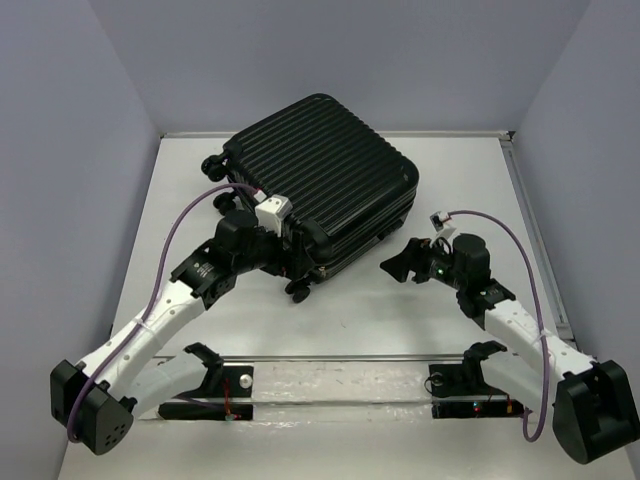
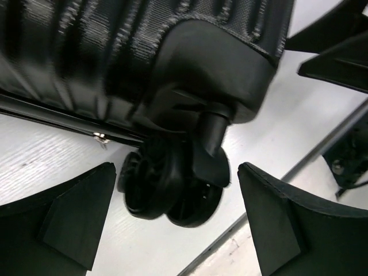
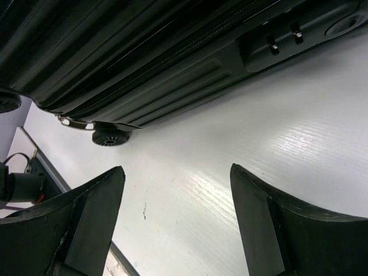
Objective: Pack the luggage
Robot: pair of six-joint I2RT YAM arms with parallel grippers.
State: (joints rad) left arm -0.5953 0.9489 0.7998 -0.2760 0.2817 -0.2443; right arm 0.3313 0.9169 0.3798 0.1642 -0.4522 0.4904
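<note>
White table (image 1: 400,320): luggage (image 1: 325,180) closed; both jaws wide, empty

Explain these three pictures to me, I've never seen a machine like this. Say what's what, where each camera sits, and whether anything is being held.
Two robot arms are bolted at the near edge of a white table. The overhead picture looks down from behind them. The other two come from cameras on each wrist, so the dark wedges at the bottom are that arm's own fingers.

A closed black ribbed suitcase lies flat on the table.

The left gripper is open, its fingers either side of a caster wheel at the case's corner, not clamping it. The right gripper is open too, over bare table near the case's side. Nothing is held.
</note>
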